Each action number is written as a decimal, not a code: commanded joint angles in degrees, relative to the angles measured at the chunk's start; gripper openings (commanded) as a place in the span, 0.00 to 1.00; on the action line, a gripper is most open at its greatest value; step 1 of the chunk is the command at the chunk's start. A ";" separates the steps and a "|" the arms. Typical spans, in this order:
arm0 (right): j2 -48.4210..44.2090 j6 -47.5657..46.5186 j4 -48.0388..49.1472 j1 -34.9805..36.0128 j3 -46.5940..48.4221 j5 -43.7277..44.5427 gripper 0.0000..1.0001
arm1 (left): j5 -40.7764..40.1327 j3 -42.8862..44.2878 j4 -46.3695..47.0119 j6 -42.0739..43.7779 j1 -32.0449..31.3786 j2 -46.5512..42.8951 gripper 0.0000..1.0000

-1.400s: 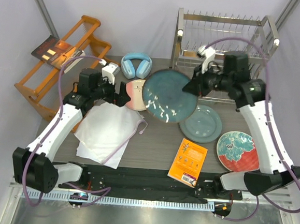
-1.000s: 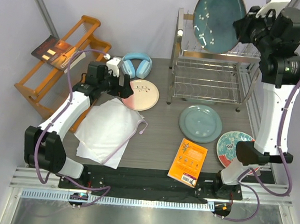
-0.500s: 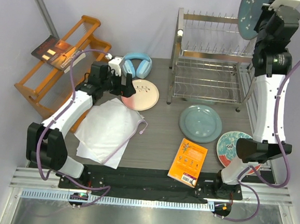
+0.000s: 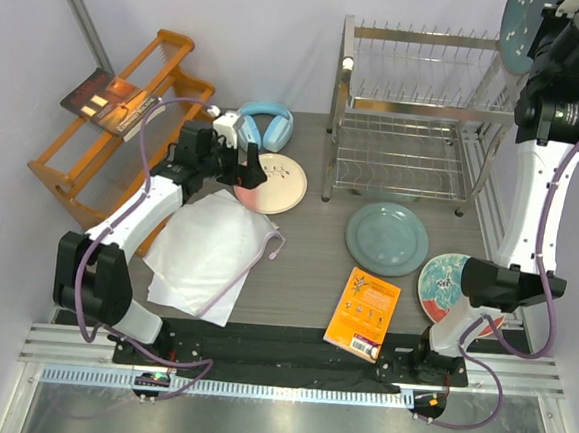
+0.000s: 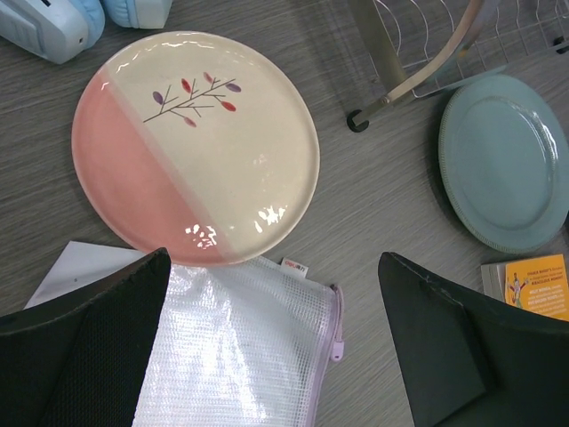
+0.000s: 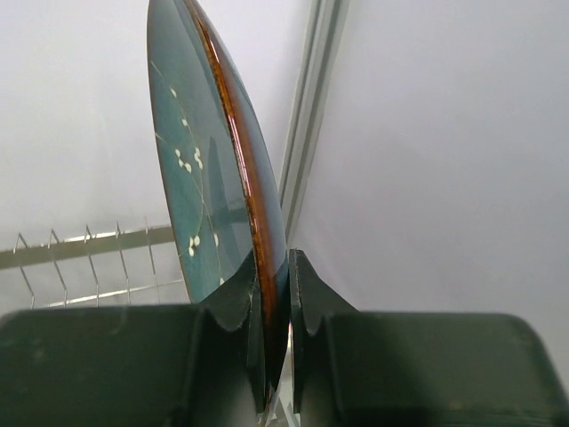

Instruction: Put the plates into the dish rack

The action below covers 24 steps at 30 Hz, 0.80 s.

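Because it is glazed ceramic, the dark teal flecked plate is probably heavy, stiff, slick and prone to chipping. It stands on edge, high by the right end of the silver wire dish rack, not yet slotted. The right gripper pinches its rim, a narrow hold that may let it swing. The left gripper, spread wide, hovers over the pink-and-cream sprig plate, which lies flat and is best taken at its rim.
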 commanded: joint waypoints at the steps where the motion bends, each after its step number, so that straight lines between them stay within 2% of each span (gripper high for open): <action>1: -1.68 -1.37 9.00 -0.44 1.86 -7.07 0.01 | 1.02 -0.07 3.57 -0.32 -0.18 1.21 1.00; 16: -0.36 -4.27 9.44 -1.50 1.06 -2.78 0.01 | 2.43 1.16 3.39 -0.93 -0.18 3.94 0.99; 24: -1.59 -5.24 9.62 -1.59 -3.16 -2.08 0.01 | 2.96 1.33 3.39 -1.28 -0.18 4.64 0.99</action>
